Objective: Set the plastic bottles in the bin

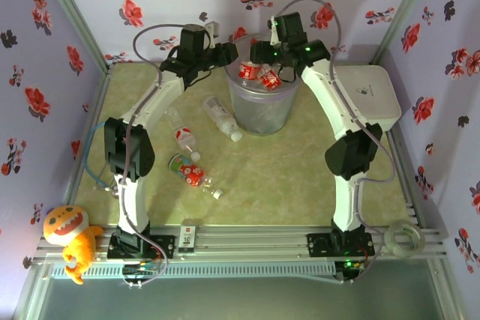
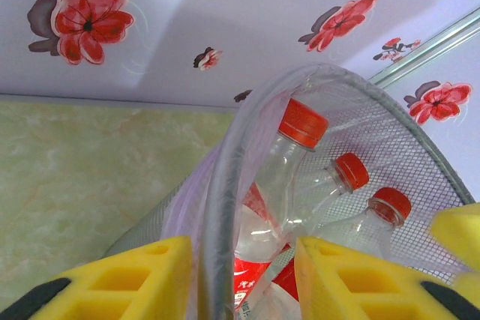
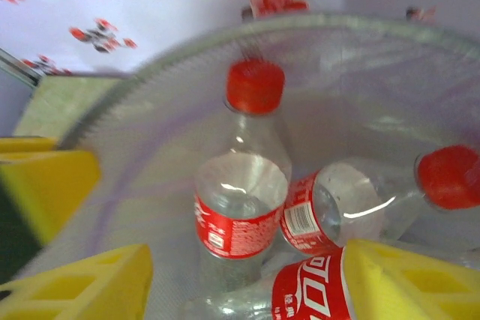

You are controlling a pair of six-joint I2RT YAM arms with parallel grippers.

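The bin (image 1: 259,106) stands at the back middle of the table, and red-labelled plastic bottles (image 1: 259,74) lie in it. Three red-capped ones (image 2: 300,148) show through its open mouth, and three (image 3: 240,200) show from above. Several more bottles (image 1: 223,118) lie on the mat to the bin's left. My left gripper (image 1: 227,54) (image 2: 244,260) straddles the bin's rim (image 2: 219,207), one finger outside and one inside, with a gap beside the inner finger. My right gripper (image 1: 262,54) (image 3: 247,260) hangs open over the bin's mouth, and a red-labelled bottle (image 3: 311,294) lies below it.
A white rounded box (image 1: 371,95) sits right of the bin. A roll of tape (image 1: 403,237) lies at the front right rail and an orange plush toy (image 1: 69,237) at the front left. Flowered walls close the back and sides.
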